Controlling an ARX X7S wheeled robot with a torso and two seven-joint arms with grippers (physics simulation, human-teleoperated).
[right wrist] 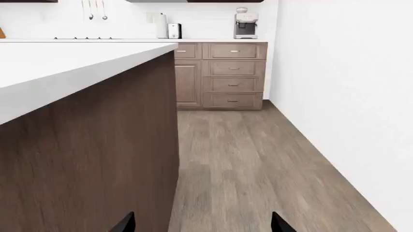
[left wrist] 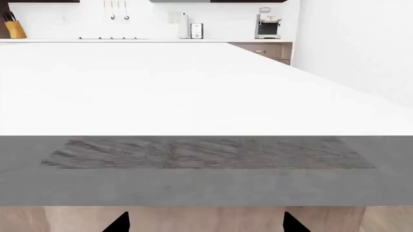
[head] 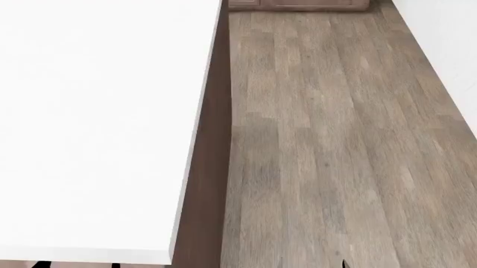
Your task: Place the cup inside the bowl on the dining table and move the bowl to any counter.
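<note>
- Left gripper (left wrist: 206, 223): my two dark fingertips (left wrist: 119, 223) stand wide apart, jaws open, nothing between them. They face the grey front edge of the dining table (left wrist: 193, 92).
- Dining table, head view: its white top fills the left half of the frame, bordered by a dark brown side panel (head: 212, 167).
- Counter (left wrist: 129, 40): lies beyond the table's far edge, against the white wall, and carries a knife block (left wrist: 14, 29) and a coffee machine (left wrist: 267, 26).
- Floor (head: 335, 145): wood planks fill the right half of the head frame.
- Right gripper (right wrist: 202, 224): fingertips wide apart, open and empty, over the floor beside the side panel.
</note>
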